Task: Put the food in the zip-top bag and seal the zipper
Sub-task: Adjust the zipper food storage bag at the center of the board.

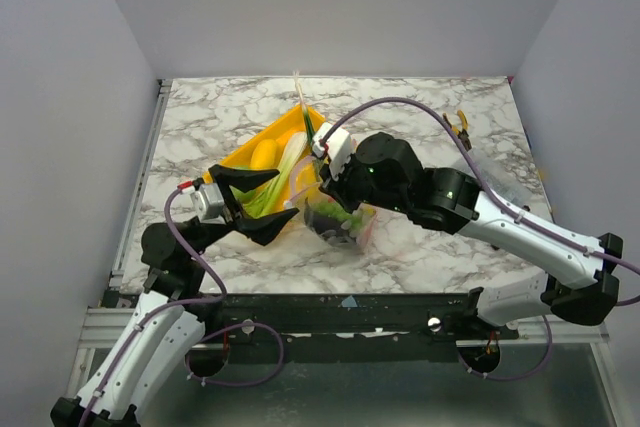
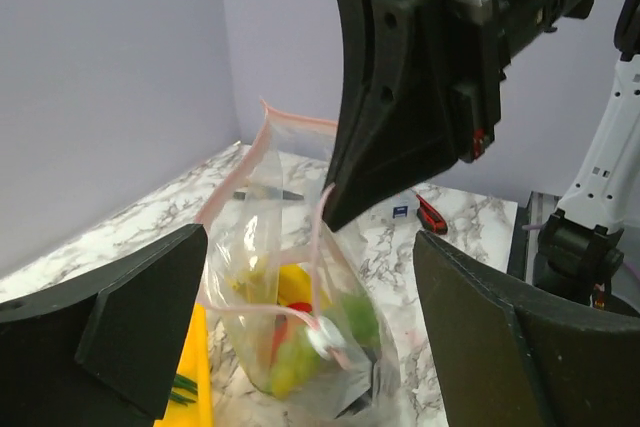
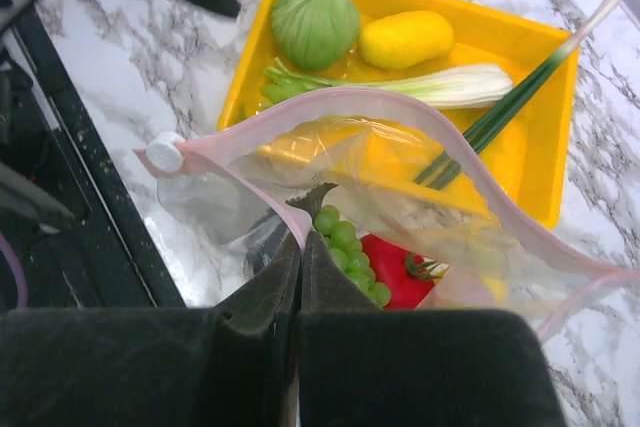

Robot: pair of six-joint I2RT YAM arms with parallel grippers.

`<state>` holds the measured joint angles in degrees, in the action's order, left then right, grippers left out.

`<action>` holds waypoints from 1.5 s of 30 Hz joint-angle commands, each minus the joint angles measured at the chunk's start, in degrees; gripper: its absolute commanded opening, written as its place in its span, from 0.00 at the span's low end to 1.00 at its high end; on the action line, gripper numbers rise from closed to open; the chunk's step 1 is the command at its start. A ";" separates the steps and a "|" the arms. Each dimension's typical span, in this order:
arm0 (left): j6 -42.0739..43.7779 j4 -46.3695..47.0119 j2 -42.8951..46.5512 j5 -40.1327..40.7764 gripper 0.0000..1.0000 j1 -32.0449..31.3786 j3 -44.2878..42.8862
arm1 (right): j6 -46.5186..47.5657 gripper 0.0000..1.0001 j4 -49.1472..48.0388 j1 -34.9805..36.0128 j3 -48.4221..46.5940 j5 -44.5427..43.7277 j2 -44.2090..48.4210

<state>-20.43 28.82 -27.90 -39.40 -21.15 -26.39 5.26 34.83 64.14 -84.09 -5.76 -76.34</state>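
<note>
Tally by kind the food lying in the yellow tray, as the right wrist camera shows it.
Green cabbage: 1
Yellow rounded piece: 1
Leeks: 2
Total: 4

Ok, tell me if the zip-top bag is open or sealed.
Open. The zip-top bag has its zipper strips bowed apart into a wide mouth, green grapes visible inside; the right gripper pinches the near strip.

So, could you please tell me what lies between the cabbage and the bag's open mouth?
A leek lies across the tray there, its green end between the cabbage and the bag. The right wrist view shows this best.
</note>
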 commanded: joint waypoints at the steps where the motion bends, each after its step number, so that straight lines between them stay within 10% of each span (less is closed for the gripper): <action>1: 6.26 -0.97 1.58 6.57 0.86 -4.62 4.28 | -7.32 0.00 -4.40 0.35 -5.39 -4.32 -0.69; 11: 5.54 9.38 -4.43 20.42 0.69 -9.97 7.90 | -8.25 0.00 -5.22 0.30 -6.72 -1.23 -0.74; 17: 2.55 11.18 -7.67 14.73 0.31 -9.21 6.20 | -8.34 0.00 -5.79 0.29 -3.53 -1.27 0.65; 36: -22.89 39.97 -22.26 -5.09 0.46 1.21 7.04 | -8.72 0.00 -4.44 0.33 -1.33 -0.88 3.57; 43: -33.95 52.53 -31.95 -14.72 0.00 2.19 2.71 | -8.82 0.00 -1.62 0.28 -2.11 3.61 3.00; 45: -36.70 56.84 -34.24 -15.95 0.00 2.42 1.93 | -9.16 0.02 0.21 0.31 -2.59 4.74 2.82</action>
<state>-48.07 71.40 -58.17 -47.88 -19.40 -21.54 -3.05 33.26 64.14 -85.21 -4.93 -74.22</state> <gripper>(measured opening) 0.037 0.006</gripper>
